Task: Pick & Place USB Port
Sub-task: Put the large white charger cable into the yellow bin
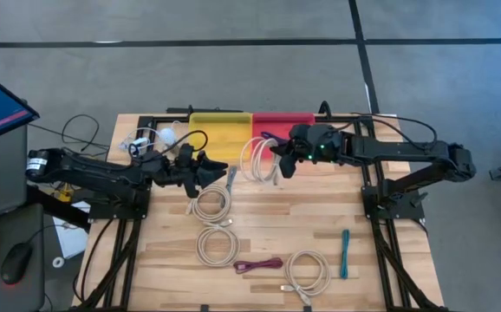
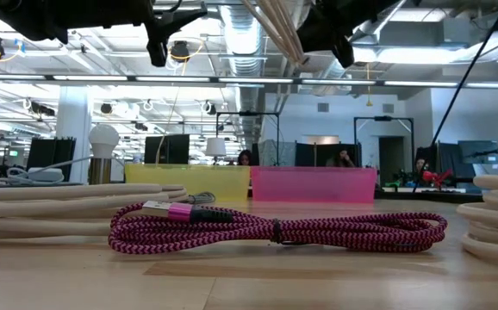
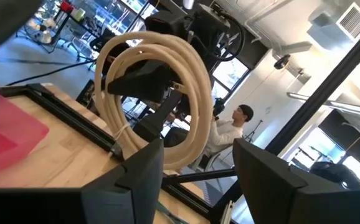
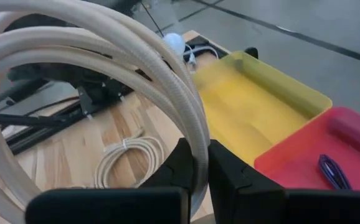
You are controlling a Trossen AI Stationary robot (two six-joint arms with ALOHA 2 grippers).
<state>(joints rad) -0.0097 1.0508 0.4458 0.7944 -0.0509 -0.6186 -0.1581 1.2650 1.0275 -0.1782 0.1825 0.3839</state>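
Wooden table (image 1: 389, 260): yellow bin (image 1: 219, 130), pink bin (image 1: 281, 124), coiled cables (image 1: 217, 245).

Up front a coiled magenta-and-black braided USB cable (image 2: 275, 231) lies on the wooden surface (image 2: 258, 288), with translucent yellow (image 2: 187, 182) and pink (image 2: 313, 183) plastic bins behind it.

Four cream cables (image 1: 210, 205) (coiled), two bins (image 1: 219, 131).
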